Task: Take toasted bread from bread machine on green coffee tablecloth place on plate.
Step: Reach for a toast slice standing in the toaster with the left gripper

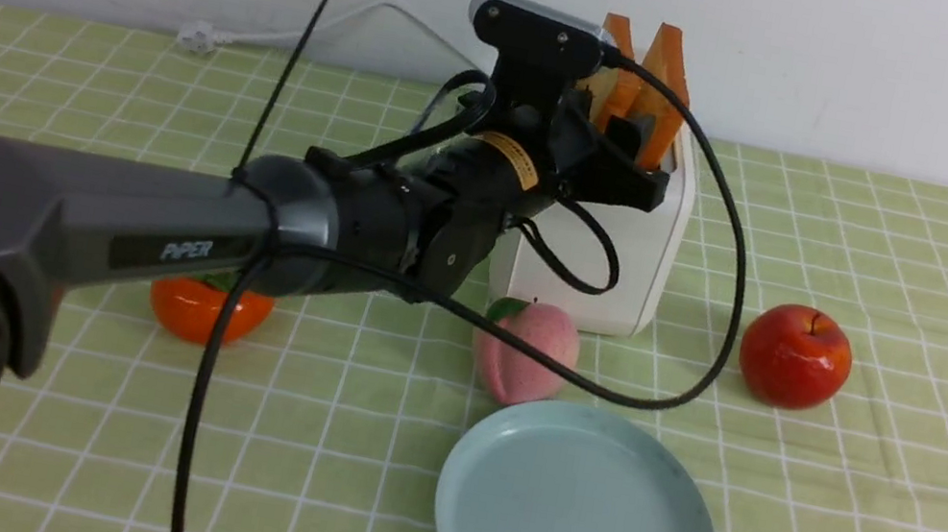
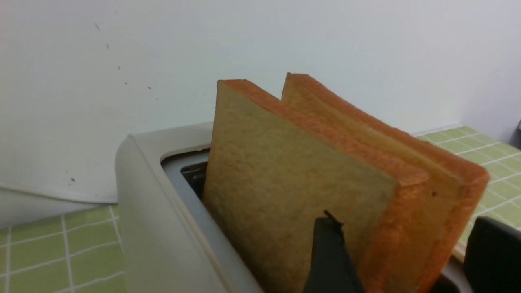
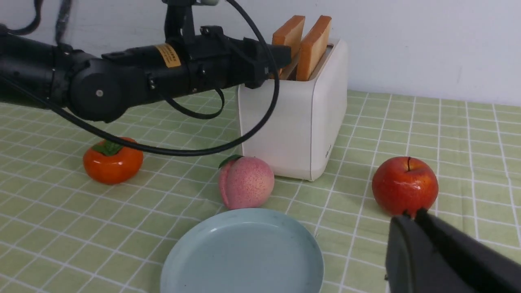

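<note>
Two slices of toasted bread [image 1: 665,85] stand upright in the slots of the white bread machine [image 1: 630,264], on the green coffee tablecloth [image 1: 919,286]. My left gripper [image 1: 640,154] is open at the slices' lower edge. In the left wrist view one finger [image 2: 329,252] lies in front of the near slice [image 2: 285,183]. The other finger [image 2: 492,252] sits past the far slice [image 2: 447,183]. I cannot tell if they touch. The pale blue plate [image 1: 576,518] lies bare in front of the toaster. My right gripper [image 3: 411,213] is shut and empty, held high above the table.
A pink peach [image 1: 525,351] sits between toaster and plate. The red apple [image 1: 795,355] is right of the toaster. An orange persimmon [image 1: 198,307] lies under my left arm. The toaster's white cord and plug [image 1: 202,38] run along the white back wall.
</note>
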